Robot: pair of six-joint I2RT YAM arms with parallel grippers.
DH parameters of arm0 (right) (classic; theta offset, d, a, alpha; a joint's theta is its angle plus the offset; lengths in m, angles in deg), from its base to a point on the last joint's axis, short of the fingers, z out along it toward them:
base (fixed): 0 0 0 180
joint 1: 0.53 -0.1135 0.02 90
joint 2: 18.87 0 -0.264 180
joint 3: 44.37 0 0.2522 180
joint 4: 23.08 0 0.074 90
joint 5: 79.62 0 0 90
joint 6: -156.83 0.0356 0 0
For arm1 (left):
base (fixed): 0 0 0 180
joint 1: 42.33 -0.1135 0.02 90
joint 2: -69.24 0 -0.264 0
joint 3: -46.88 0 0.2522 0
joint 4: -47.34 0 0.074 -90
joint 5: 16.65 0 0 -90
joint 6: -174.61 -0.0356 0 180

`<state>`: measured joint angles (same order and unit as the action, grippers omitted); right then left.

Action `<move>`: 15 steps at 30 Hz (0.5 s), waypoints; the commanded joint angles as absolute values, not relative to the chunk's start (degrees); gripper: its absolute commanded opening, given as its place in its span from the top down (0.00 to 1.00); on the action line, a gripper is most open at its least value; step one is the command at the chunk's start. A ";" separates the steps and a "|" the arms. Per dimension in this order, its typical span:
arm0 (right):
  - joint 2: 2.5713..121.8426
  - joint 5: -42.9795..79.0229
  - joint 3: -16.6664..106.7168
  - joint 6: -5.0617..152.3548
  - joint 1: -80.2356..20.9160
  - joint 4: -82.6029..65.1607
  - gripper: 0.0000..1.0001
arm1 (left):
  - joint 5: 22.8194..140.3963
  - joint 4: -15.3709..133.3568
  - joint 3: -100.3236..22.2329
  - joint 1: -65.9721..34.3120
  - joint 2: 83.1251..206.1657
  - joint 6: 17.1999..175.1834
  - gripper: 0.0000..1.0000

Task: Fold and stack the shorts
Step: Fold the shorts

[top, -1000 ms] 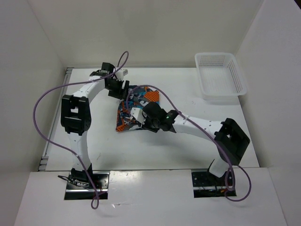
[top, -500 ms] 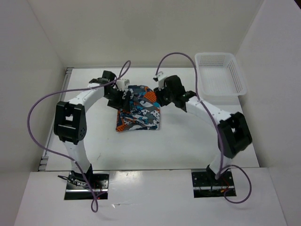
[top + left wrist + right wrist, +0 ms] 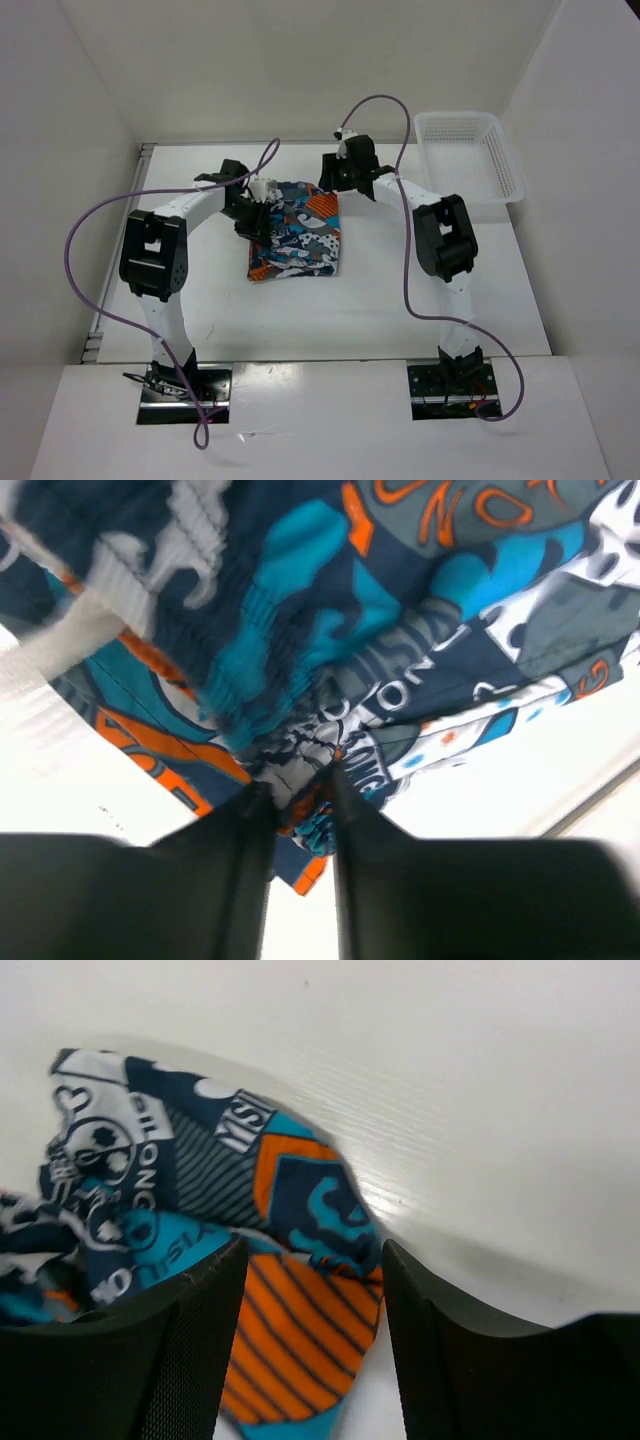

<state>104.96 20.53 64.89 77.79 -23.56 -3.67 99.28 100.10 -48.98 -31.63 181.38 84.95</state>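
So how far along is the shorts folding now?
Done: the shorts lie folded into a compact rectangle. In hand: the left end effector pinches one edge, the right end effector hangs open over the far corner. Remaining: finish the fold and stack; only one pair shows.

1. We see two arms, the left arm [image 3: 160,255] and the right arm [image 3: 442,240], built of white links joined by chunky black housings.
2. A thin purple cable [image 3: 68,250] loops loosely beside the left arm, and a second purple cable [image 3: 404,250] trails along the right arm.
3. Each arm stands on a dark metal base plate at the near edge, the left base plate [image 3: 185,384] and the right base plate [image 3: 450,384].
4. The left gripper [image 3: 300,785] has smooth, matte black fingers [image 3: 240,870] that taper toward the tips.
5. The right gripper [image 3: 312,1250] has broader black fingers [image 3: 195,1350] with a finely grained surface and rounded tips.
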 commanded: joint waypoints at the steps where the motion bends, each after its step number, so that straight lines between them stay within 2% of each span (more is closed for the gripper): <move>1: 110.05 22.50 71.77 82.21 -23.03 0.68 0.38 | 103.05 104.85 -50.10 -31.43 181.91 84.61 0.71; 4: 110.76 22.34 72.40 85.63 -22.51 0.70 0.36 | 104.81 108.99 -51.25 -31.43 181.13 84.61 0.81; 8: 110.76 21.81 72.40 85.64 -21.90 0.70 0.36 | 102.01 110.75 -48.89 -30.73 178.93 84.61 0.81; 13: 110.76 21.10 70.74 83.63 -21.89 0.70 0.36 | 96.11 109.00 -46.68 -29.67 179.45 84.61 0.72; 15: 110.24 23.55 68.90 83.62 -21.89 1.23 0.31 | 96.63 108.38 -47.21 -29.67 179.98 84.61 0.72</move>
<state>111.80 21.91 69.16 83.74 -22.31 1.12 97.68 107.64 -47.19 -29.99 180.81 84.89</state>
